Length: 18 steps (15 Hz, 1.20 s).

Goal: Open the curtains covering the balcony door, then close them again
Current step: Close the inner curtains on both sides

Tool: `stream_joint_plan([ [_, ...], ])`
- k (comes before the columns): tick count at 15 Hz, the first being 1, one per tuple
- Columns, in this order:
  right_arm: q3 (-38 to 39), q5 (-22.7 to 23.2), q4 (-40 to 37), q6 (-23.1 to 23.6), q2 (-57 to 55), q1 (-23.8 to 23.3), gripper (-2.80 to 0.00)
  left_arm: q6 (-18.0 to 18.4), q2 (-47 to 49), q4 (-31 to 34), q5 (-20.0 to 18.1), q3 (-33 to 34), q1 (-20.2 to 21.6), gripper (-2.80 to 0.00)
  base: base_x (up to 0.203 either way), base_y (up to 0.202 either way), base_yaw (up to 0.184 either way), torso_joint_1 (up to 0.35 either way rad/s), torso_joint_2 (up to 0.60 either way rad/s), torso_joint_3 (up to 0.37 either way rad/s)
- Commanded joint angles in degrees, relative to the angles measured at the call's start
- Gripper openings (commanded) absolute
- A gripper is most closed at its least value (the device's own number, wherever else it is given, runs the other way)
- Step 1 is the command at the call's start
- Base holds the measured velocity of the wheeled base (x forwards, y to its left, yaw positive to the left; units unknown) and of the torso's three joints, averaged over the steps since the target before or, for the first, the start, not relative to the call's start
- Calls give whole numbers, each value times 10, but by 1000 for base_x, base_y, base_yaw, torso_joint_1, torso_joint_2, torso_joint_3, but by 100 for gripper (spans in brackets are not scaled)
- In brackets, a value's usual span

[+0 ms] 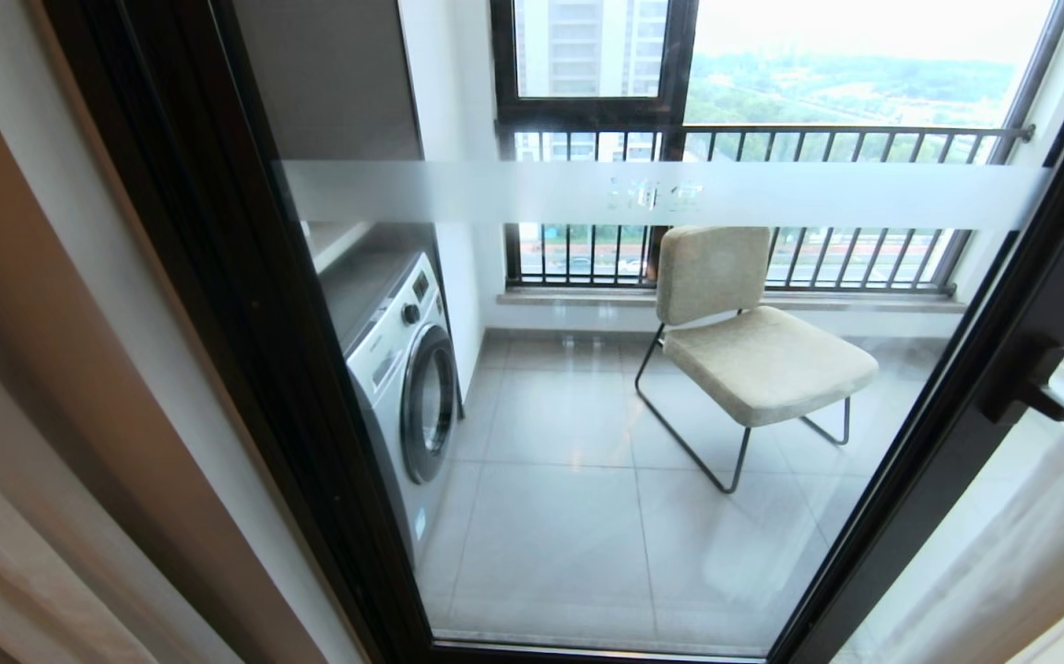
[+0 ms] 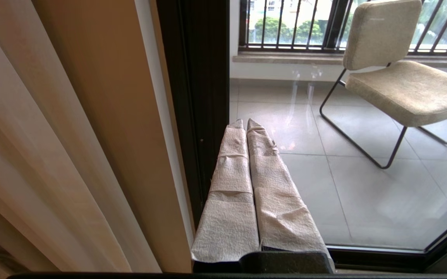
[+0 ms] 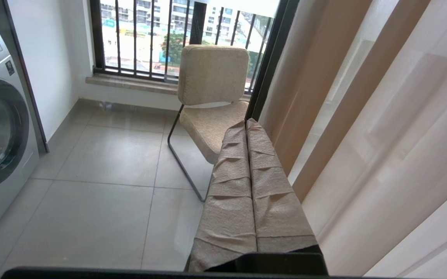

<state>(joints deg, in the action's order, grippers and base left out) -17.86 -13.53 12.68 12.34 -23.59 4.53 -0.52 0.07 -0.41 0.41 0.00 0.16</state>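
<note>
We face the balcony door [image 1: 587, 415], its tall glass panel standing upright in a dark frame, with a frosted band running level across it. The curtains [image 1: 53, 443] are drawn aside: cream folds hang at our left edge of the door, their pleats running top to bottom, and a thin white sheer [image 1: 1030, 553] hangs at our right edge.

Our left gripper [image 2: 244, 124] sits close to the left door frame, its two cloth-wrapped fingers pressed flat together with nothing between them. The cream drape hangs just beside it, not touched. Our right gripper [image 3: 246, 124] points toward the glass near the right frame, fingers likewise pressed together and empty, with the cream and sheer folds hanging just beside it.

Through the glass we see a balcony floored in large grey tiles. A beige padded chair [image 1: 744, 341] on thin black legs stands near the barred window [image 1: 772, 138], and a front-loading washing machine [image 1: 412, 378] stands against the white wall on the left.
</note>
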Motion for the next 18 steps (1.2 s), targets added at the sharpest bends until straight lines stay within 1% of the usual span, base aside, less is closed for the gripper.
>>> stream_joint_plan([
  [1,27,-1,0,1,39,0,-280,0,0,0,0,0,0,-280,0,0,0,0,0,0],
  [5,76,1,-13,1,73,1,-280,0,0,0,0,0,0,-280,0,0,0,0,0,0],
  [7,102,6,-7,-5,74,1,-280,0,0,0,0,0,0,-280,0,0,0,0,0,0],
  [9,127,35,-5,-22,74,1,-280,0,0,0,0,0,0,-280,0,0,0,0,0,0],
  [11,165,51,-5,-29,74,1,-280,0,0,0,0,0,0,-280,0,0,0,0,0,0],
  [12,178,61,-19,-31,74,1,-280,0,0,0,0,0,0,-280,0,0,0,0,0,0],
  [13,179,64,-38,-40,74,1,-280,0,0,0,0,0,0,-280,0,0,0,0,0,0],
  [14,179,82,-49,-59,74,1,-280,0,0,0,0,0,0,-280,0,0,0,0,0,0],
  [15,179,110,-58,-70,74,1,-280,0,0,0,0,0,0,-280,0,0,0,0,0,0],
  [18,179,138,-114,-74,74,1,-280,0,0,0,0,0,0,-280,0,0,0,0,0,0],
])
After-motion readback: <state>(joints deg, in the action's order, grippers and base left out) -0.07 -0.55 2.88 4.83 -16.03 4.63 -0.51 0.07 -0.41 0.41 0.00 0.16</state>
